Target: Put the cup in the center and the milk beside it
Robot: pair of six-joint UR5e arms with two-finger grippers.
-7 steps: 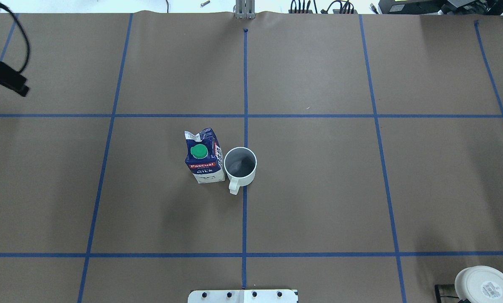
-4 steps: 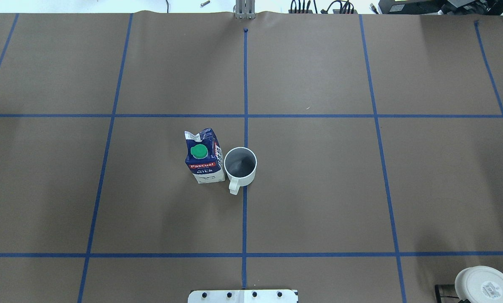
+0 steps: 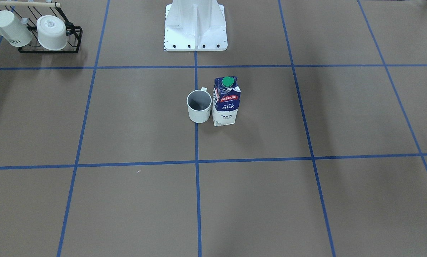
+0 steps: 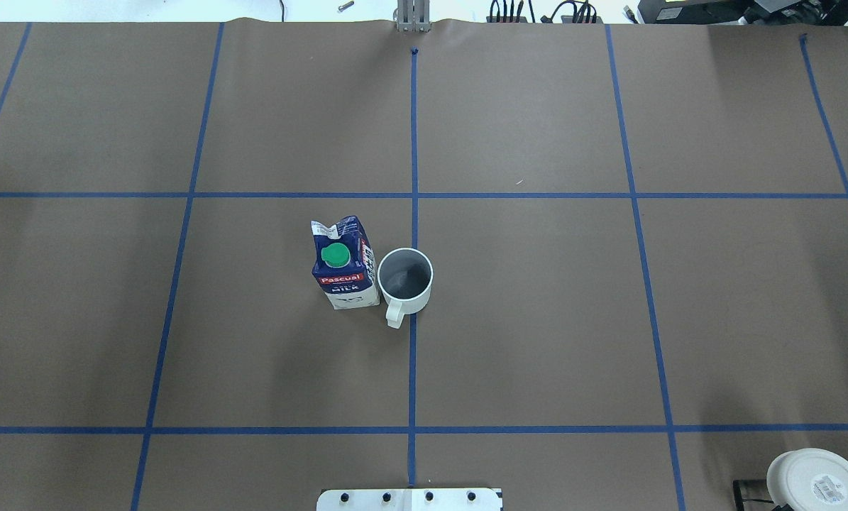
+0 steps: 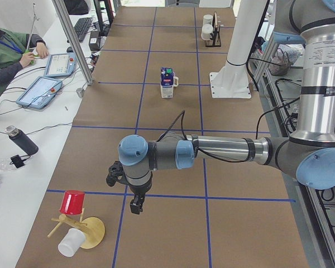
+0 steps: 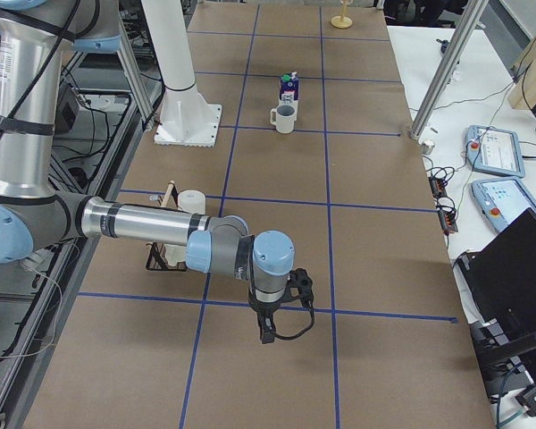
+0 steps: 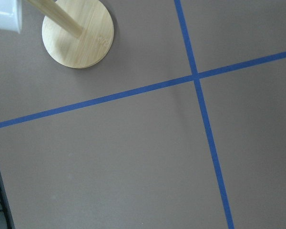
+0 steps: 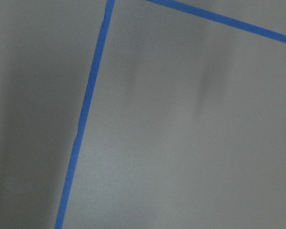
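The white cup (image 4: 404, 278) stands upright on the middle blue tape line at the center (image 4: 466, 312) of the brown surface, handle toward the robot. The milk carton (image 4: 342, 266) stands upright right beside it, on the robot's left, about touching it. Both also show in the front view, cup (image 3: 199, 106) and milk (image 3: 226, 101). My left gripper (image 5: 135, 206) hangs over the table's left end, far from both. My right gripper (image 6: 268, 332) hangs over the right end. Each shows only in a side view, so I cannot tell whether it is open or shut.
A black rack with two white cups (image 3: 38, 30) stands at the robot's right rear. A wooden stand (image 5: 81, 229) with a red cup (image 5: 72, 202) is near the left gripper; its base shows in the left wrist view (image 7: 78, 33). The white pedestal (image 3: 195, 25) is at the rear.
The left gripper, at the overhead view's left edge one second ago, has moved out of that view. The cup and milk have not moved.
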